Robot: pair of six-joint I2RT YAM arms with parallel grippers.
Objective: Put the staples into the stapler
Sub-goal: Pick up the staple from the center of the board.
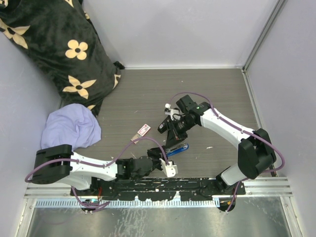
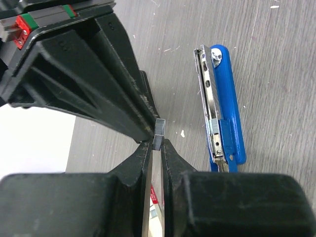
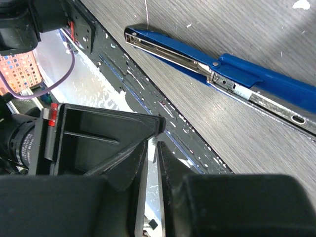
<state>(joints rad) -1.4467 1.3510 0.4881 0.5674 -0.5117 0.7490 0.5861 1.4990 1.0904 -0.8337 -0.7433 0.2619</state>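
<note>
Blue stapler (image 2: 228, 98) is lying on the grey wood-look table (image 1: 217, 94), folded open so the metal staple channel is exposed. Afaict the channel is empty, tho the far end is hard to read. Then the staples box (image 1: 144, 130), the tiny white one w/ the red-pink label, sits flat on the table up and to the left of the stapler, apart from it, w/ nothing touching it. Left gripper (image 2: 159, 142) is pinched together on a small grey strip (image 2: 159, 132). Imo that's a stick of staples seen end-on, but can't be 100% sure from that angle. It hangs just beside the open stapler, not over the channel. Right gripper (image 3: 152, 144) hovers near the stapler w/ its fingers only a crack apart and nothing between them that I can see. Progress-wise: stapler is opened and a strip is prob in hand, so I'd call it roughly halfway. Left to do: line the strip up w/ the channel, drop it in, fold the top shut. Nothing looks loaded yet.
</note>
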